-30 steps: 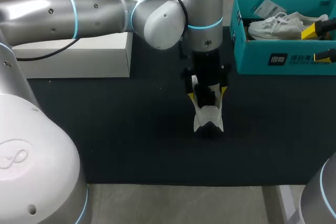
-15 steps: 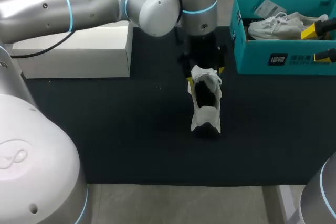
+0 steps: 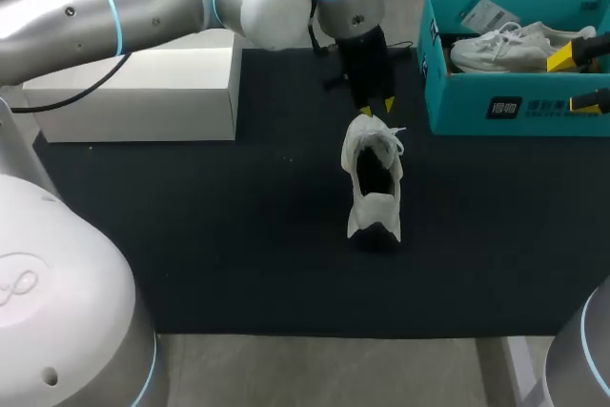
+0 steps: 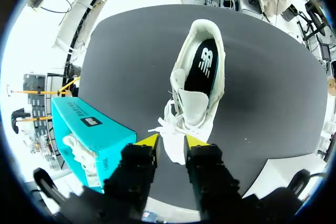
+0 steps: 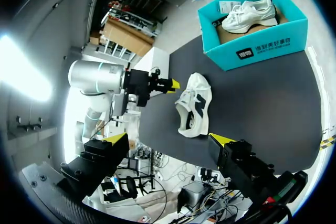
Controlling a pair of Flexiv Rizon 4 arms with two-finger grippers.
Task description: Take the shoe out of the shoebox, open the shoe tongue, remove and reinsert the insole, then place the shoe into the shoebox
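A white shoe (image 3: 374, 178) is shown upright on the dark mat (image 3: 238, 235), near the teal shoebox (image 3: 515, 107), in which a second shoe (image 3: 500, 45) is laid. The left gripper (image 3: 376, 105) is held just beyond its toe, fingers slightly parted, empty. The right gripper (image 5: 169, 140) is spread wide, empty.

What I'm seeing: shoe (image 3: 378, 199) white, insole (image 4: 206, 66) black with a white logo, mat (image 3: 238, 235) black, shoebox (image 3: 457, 111) teal with a dark label (image 3: 504, 108), side box (image 3: 143, 92) white, my fingertips (image 4: 149, 141) bright yellow.
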